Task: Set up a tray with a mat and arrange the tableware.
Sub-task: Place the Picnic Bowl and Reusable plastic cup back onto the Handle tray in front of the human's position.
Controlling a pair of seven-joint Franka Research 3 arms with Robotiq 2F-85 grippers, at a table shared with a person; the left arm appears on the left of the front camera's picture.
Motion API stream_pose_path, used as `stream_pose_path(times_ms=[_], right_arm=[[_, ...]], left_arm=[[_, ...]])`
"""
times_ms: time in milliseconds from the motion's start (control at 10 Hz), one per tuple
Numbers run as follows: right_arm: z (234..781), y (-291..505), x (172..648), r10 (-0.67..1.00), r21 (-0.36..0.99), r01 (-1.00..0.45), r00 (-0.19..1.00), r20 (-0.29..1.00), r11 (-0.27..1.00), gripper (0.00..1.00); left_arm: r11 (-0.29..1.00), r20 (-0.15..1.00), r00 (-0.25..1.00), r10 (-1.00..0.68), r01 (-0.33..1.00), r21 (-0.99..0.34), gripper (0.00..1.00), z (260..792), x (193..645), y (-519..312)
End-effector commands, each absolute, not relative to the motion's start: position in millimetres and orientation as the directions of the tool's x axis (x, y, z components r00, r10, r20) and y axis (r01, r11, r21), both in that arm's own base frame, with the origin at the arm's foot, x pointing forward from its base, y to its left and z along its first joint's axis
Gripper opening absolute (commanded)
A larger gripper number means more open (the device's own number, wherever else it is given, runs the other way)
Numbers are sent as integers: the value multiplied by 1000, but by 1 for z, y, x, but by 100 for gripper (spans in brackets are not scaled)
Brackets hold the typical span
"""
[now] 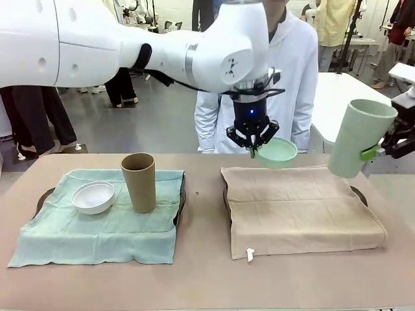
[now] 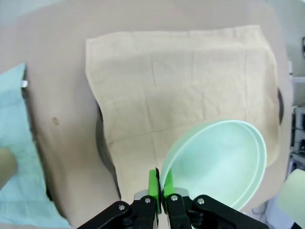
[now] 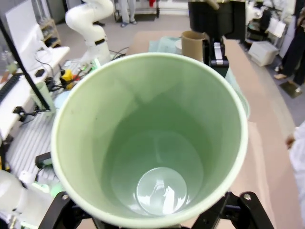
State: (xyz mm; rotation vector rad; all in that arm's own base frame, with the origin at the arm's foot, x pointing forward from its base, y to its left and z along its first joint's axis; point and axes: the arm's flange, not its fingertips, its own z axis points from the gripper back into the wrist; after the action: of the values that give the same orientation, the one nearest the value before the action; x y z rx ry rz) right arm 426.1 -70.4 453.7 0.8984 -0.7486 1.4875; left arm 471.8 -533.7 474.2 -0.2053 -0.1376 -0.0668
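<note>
We are halfway: the white bowl (image 1: 93,196) and tan cup (image 1: 139,182) are sitting on the green mat (image 1: 97,233), while our left gripper (image 1: 253,146), pinching the mint bowl (image 1: 277,152), and right gripper (image 1: 376,151), clamping the mint cup (image 1: 360,137), are hovering over the beige mat (image 1: 298,207).

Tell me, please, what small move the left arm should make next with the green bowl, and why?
Probably lower it straight down. The left gripper pinches the mint green bowl by its rim, in the air above the beige mat, which is bare. The right gripper holds the mint green cup off to the side, so the way down looks free.
</note>
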Motion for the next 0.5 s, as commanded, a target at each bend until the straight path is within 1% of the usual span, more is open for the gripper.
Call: stream_pose_path(times_ms=[0,400], right_arm=[[426,-65,437,508,44,-989,-33,861,-139,84],[374,-61,454,511,46,-986,-43,859,-160,84]], left_arm=[[964,123,988,-98,124,-234,4,453,468,-522],[956,86,990,-109,129,-264,4,412,473,-520]])
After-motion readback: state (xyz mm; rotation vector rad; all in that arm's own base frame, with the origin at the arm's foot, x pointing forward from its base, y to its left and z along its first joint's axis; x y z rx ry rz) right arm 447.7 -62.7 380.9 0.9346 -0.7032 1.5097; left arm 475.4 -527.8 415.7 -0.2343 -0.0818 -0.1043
